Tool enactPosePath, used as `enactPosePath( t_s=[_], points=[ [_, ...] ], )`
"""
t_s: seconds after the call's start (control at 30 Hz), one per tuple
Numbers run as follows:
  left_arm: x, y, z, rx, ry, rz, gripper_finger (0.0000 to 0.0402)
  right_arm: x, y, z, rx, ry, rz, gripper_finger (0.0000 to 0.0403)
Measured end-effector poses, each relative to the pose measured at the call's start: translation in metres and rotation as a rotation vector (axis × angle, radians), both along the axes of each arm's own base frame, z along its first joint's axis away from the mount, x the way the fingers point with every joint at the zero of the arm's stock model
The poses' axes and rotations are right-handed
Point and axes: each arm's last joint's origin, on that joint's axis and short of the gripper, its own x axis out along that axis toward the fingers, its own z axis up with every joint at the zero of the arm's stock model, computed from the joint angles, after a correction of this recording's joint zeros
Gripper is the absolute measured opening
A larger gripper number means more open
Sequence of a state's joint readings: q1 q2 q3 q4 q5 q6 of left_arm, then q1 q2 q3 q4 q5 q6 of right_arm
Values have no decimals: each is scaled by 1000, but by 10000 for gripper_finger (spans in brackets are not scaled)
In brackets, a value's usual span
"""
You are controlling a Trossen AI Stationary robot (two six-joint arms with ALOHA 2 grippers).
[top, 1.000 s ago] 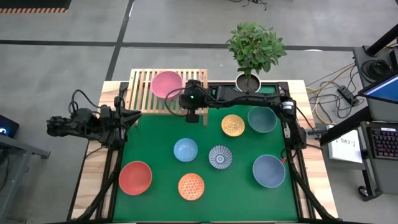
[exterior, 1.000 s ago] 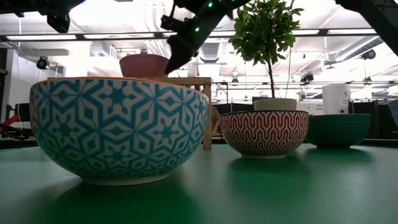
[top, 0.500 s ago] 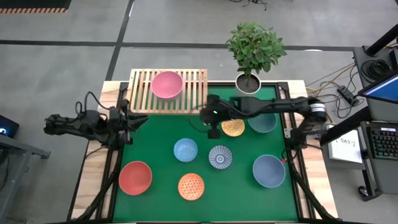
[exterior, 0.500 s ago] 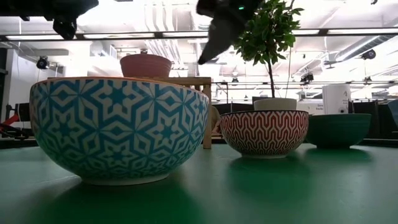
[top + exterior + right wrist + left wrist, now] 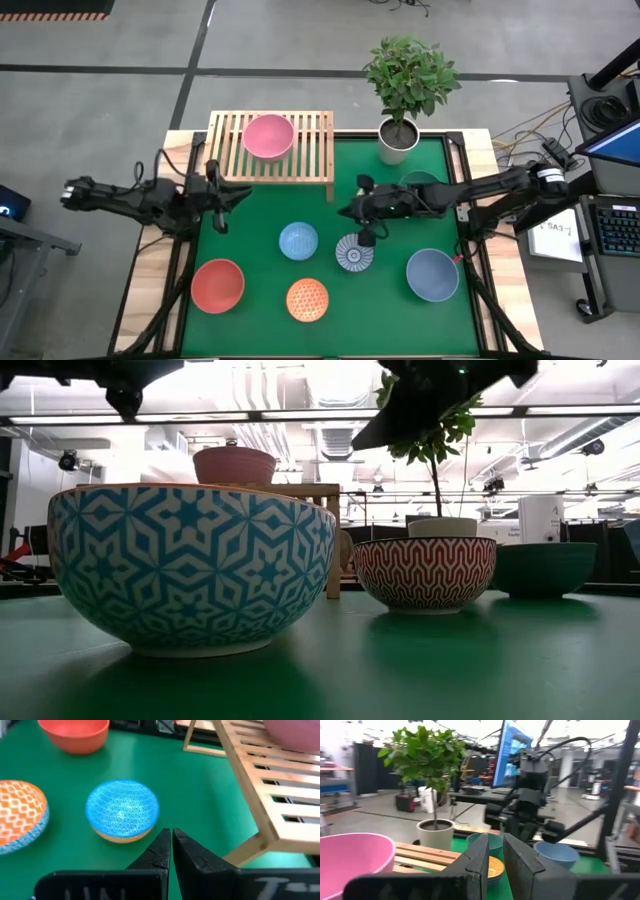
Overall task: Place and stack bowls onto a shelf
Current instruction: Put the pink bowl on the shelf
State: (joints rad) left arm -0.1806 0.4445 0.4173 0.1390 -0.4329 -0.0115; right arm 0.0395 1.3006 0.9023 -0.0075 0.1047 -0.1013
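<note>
A pink bowl [image 5: 268, 136] stands on its base on the light-wood shelf [image 5: 310, 150] at the far left. The other bowls stand on the green table: light blue [image 5: 298, 241], blue-white patterned [image 5: 354, 252], slate-blue [image 5: 432, 275], red [image 5: 217, 285] and orange patterned [image 5: 307, 299]. Another orange bowl [image 5: 493, 868] and the dark teal one [image 5: 420, 179] lie partly under my right arm. My right gripper [image 5: 345, 212] hangs shut and empty over the table's middle, off the shelf's near right leg [image 5: 240, 852]. My left gripper [image 5: 246, 192] hovers by the shelf's near left side, its fingers [image 5: 482, 855] a narrow gap apart, holding nothing.
A potted plant in a white pot [image 5: 398, 135] stands at the far edge, right of the shelf. The shelf's slats [image 5: 280, 780] right of the pink bowl are bare. Bare green mat [image 5: 250, 240] lies between the shelf and the near row of bowls.
My right gripper has drawn back from beside the pink bowl on the shelf, going toward the table's right and near edges and sinking a little, staying shut. The pink bowl stays on the shelf. My left gripper has crept toward the table's right edge.
</note>
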Motion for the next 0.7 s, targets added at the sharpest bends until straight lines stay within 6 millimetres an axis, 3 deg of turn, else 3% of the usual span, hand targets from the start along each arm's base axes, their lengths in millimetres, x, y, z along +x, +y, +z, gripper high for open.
enactPosePath(
  t_s=[0.23,0.5,0.7],
  points=[
    [17,-1,19,85,114,68,50,-12,-1,-8,10,-55,-6,9],
    [37,8,49,225,491,342,148,-13,-1,-8,-21,-53,12,9],
    [50,22,73,333,800,320,192,-12,0,-9,-23,-45,14,9]
  ],
)
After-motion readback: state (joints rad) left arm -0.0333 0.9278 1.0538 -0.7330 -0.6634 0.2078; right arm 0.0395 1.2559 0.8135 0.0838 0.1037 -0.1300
